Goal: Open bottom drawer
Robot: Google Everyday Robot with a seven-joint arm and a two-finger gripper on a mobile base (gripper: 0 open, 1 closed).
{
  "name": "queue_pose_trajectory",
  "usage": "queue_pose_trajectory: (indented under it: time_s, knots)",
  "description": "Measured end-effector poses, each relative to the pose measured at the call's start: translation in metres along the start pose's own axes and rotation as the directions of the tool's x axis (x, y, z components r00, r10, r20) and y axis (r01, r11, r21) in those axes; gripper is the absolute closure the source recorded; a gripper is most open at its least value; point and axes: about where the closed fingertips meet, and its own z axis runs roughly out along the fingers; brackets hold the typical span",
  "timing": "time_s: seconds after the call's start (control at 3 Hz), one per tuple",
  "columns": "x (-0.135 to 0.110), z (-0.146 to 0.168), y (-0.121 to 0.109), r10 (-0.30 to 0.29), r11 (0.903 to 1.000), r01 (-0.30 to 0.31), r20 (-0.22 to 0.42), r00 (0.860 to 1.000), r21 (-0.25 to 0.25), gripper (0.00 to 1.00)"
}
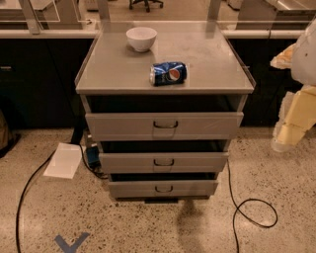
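At far right — gripper (284,141) hangs downward.

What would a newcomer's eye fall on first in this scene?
Most likely the blue soda can lying on its side on top of the grey cabinet, with a white bowl behind it. Below, the bottom drawer is the lowest of three, and the gripper hangs at the right edge, apart from the cabinet.

office lab, wheeled chair (146,4), pincer (285,141) at right
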Motion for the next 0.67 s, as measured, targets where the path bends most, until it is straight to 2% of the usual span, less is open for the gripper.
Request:
queue_pose_trajectory:
  time_s: [0.33,0.67]
  knots:
    - [0.0,0.0,0.0,0.0,1.0,0.0,0.0,1.0,0.0,0.0]
    - [-0.002,0.016,-0.002,0.002,0.9997,-0.002,0.003,1.0,0.024,0.0]
